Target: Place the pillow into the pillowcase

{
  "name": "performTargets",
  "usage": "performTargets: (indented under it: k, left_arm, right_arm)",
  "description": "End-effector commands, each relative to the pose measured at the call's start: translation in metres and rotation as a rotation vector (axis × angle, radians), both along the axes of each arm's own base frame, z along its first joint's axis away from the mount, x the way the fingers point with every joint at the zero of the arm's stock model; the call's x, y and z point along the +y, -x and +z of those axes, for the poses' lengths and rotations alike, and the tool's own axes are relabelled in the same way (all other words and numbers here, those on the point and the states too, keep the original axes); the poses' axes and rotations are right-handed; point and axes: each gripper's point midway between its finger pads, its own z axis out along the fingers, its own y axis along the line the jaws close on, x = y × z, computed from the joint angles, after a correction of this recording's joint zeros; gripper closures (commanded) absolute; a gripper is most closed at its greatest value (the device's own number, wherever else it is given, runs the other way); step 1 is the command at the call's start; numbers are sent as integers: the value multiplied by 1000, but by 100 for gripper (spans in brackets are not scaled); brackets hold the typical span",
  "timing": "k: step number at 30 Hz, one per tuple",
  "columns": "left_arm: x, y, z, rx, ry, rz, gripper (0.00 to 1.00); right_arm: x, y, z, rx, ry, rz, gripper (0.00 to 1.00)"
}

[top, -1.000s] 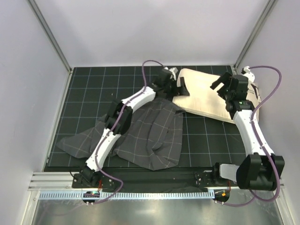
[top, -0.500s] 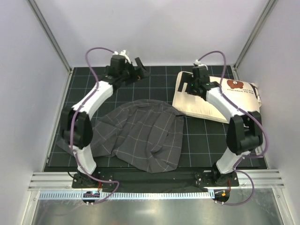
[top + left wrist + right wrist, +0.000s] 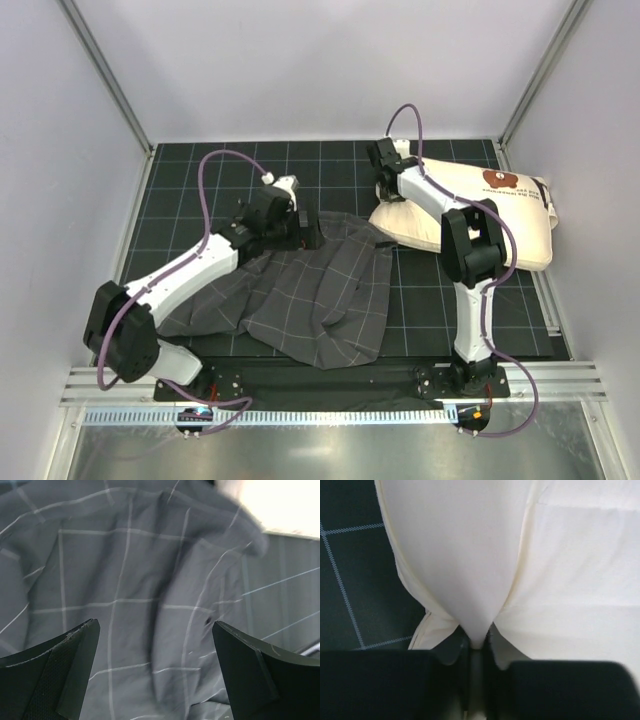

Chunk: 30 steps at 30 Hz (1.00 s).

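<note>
The cream pillow (image 3: 470, 215) with a brown bear print (image 3: 500, 180) lies at the back right, its left end bunched up. My right gripper (image 3: 383, 190) is shut on that left end; in the right wrist view a pinched fold of the pillow (image 3: 470, 555) runs down into the closed right gripper (image 3: 477, 642). The dark grey checked pillowcase (image 3: 300, 290) lies crumpled in the middle of the mat. My left gripper (image 3: 308, 232) hovers open over its far edge. In the left wrist view the pillowcase (image 3: 140, 595) fills the space between the wide-apart fingers (image 3: 75, 655), and nothing is held.
A black grid mat (image 3: 200, 190) covers the table, bounded by white walls and metal posts (image 3: 105, 75). The metal rail (image 3: 330, 385) with both arm bases runs along the near edge. The pillow's corner (image 3: 280, 505) shows at the top right of the left wrist view.
My left arm swung from the back middle up over the pillowcase's far edge, still open. My right gripper closed on the pillow's left end, and the pillow has bunched up.
</note>
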Motion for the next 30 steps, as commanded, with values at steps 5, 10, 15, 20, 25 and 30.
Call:
performTargets:
  k: [5, 10, 15, 20, 25, 30]
  left_arm:
    - [-3, 26, -12, -98, -229, -90, 0]
    - [-37, 59, -17, -119, -253, -236, 0]
    - [-53, 96, -29, -66, -337, -353, 4]
    - [-60, 128, -40, 19, -386, -399, 7]
    - [-49, 154, -56, 112, -460, -408, 13]
    - [-44, 173, -73, 198, -480, -450, 24]
  right_arm:
    - [-28, 10, 79, -135, -118, -49, 96]
    - [-63, 34, 133, -218, -232, -74, 96]
    - [-77, 75, 162, -285, -295, -65, 96]
    - [-79, 101, 175, -337, -347, -58, 96]
    - [-81, 121, 180, -355, -374, -53, 96]
    - [-79, 135, 183, -368, -395, -40, 96]
